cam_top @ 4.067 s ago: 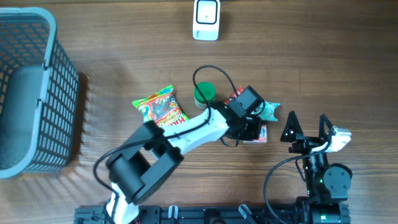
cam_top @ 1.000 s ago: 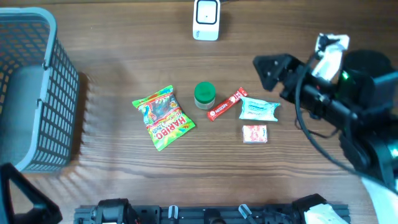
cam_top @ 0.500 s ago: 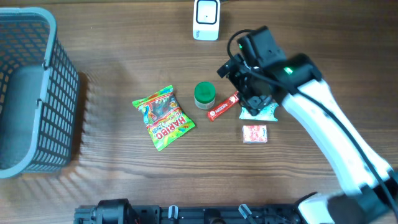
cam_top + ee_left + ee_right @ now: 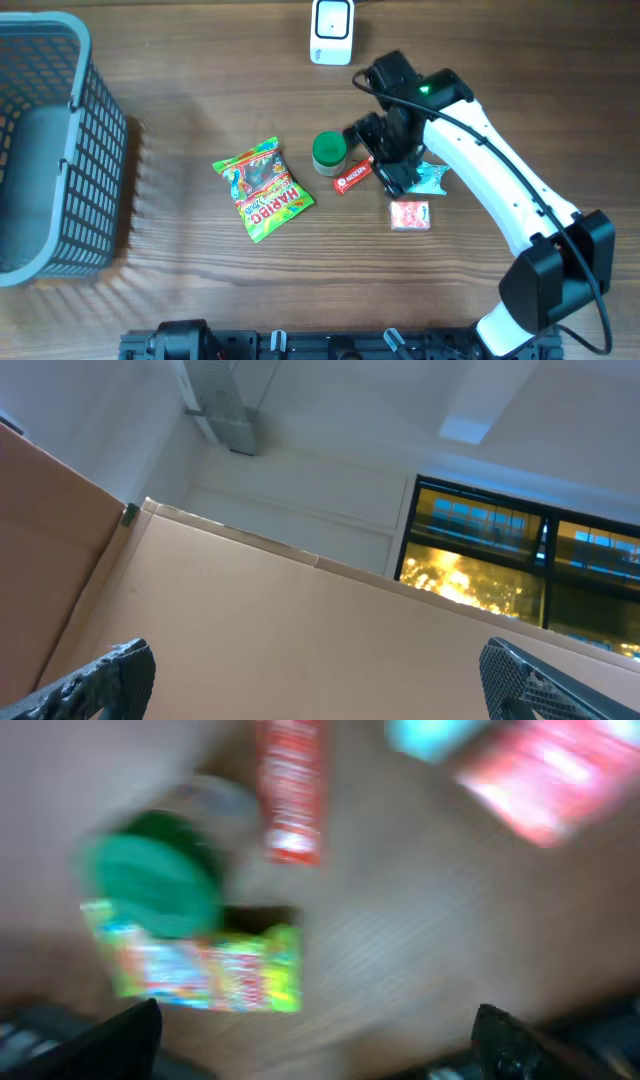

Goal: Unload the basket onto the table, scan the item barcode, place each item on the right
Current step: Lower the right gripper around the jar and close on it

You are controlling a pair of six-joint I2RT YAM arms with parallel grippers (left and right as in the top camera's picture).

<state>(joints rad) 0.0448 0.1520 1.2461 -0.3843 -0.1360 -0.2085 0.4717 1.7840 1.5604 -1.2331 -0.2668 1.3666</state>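
Note:
Several items lie mid-table: a Haribo bag (image 4: pixel 265 188), a green-lidded jar (image 4: pixel 329 152), a red bar (image 4: pixel 350 177), a pale blue packet (image 4: pixel 432 178) and a small red packet (image 4: pixel 409 215). No barcode shows on any of them. The white scanner (image 4: pixel 332 30) stands at the far edge. My right gripper (image 4: pixel 386 165) moves open over the red bar and blue packet, holding nothing. Its blurred wrist view shows the jar (image 4: pixel 155 885), the bar (image 4: pixel 292 790) and the bag (image 4: pixel 205 965) below the gripper (image 4: pixel 315 1050). My left gripper (image 4: pixel 320 680) is open, empty, and points up at the ceiling.
A grey mesh basket (image 4: pixel 95 150) stands at the left edge of the table. The right arm (image 4: pixel 500 200) stretches from the front right corner across to the items. In the left wrist view a brown cardboard wall (image 4: pixel 300 620) fills the lower half.
The left arm, over the items four seconds ago, has left the overhead view. The right arm swung in from the far right and now moves well above the red bar.

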